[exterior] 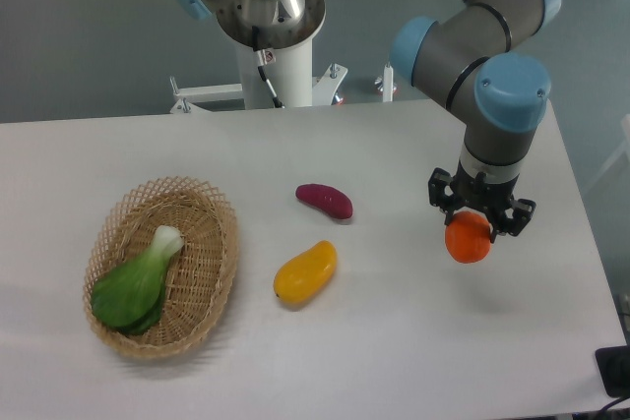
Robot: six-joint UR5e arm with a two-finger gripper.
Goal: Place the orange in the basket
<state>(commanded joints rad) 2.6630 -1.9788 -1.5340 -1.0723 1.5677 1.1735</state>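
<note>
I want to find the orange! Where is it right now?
The orange is on the right side of the picture, held in the gripper above the table, right of the yellow mango, far from the basket.

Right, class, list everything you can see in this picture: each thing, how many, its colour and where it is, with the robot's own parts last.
basket: one, tan wicker, left side of the table.
leafy green vegetable: one, green with a white stem, lying in the basket.
purple sweet potato: one, dark purple-red, middle of the table.
mango: one, yellow-orange, on the table below the sweet potato.
orange: one, bright orange-red, held in the pincer at the right.
table: one, white.
arm: one, grey with blue caps, reaching in from the upper right.
pincer: one, black, shut on the orange.
</note>
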